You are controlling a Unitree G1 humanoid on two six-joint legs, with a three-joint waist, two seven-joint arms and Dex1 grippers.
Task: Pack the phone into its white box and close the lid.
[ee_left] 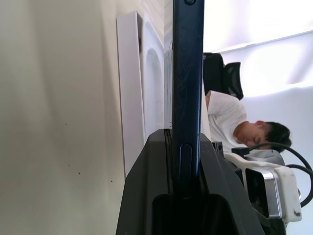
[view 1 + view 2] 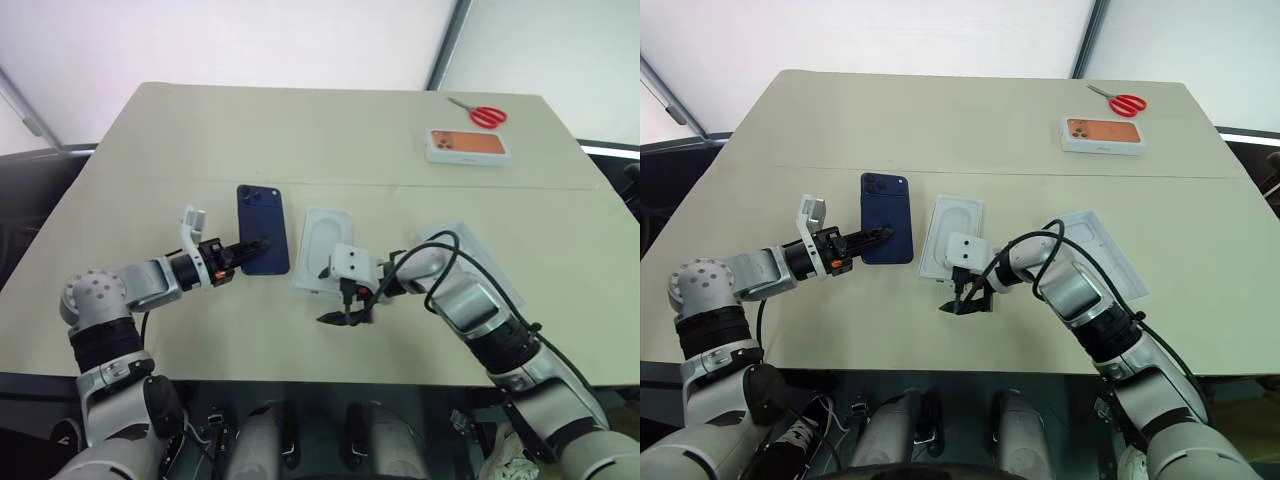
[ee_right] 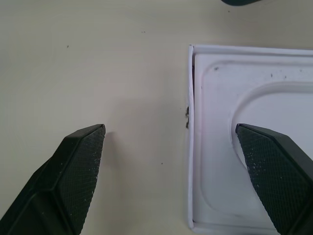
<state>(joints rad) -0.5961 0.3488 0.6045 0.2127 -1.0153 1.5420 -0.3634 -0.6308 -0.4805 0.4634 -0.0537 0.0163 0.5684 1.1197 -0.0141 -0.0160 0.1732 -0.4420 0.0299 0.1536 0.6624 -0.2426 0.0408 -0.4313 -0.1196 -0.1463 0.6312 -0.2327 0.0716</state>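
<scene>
None of the packing is finished yet: the phone [image 2: 262,215] is out of its box, and the lid [image 2: 1105,250] is off, so seating the phone and closing the lid both appear to remain. The left tool [image 2: 250,246] is pinching the phone by its long left edge, fingers pressed onto its two flat faces, so the phone reaches out beyond the fingertips, camera cluster at the far end. Whether the phone is lifted clear of the beige counter [image 2: 300,140] or resting on it I cannot tell. The phone is a slim, dark navy slab with rounded corners; edge-on in the left wrist view it looks thin and glossy. The white box [image 3: 190,161] lies flat on the counter between the two tools, just beside the phone on the left tool's inner side. A white insert [image 3: 220,147] with an oval recess seems to sit inside it, which in my judgement would need to come out before the phone goes in. The right tool [image 2: 348,316] is spread wide and holds nothing, hovering at the box's near end, one finger above bare counter, the other above the insert. The lid lies behind the right tool, partly under that arm.
</scene>
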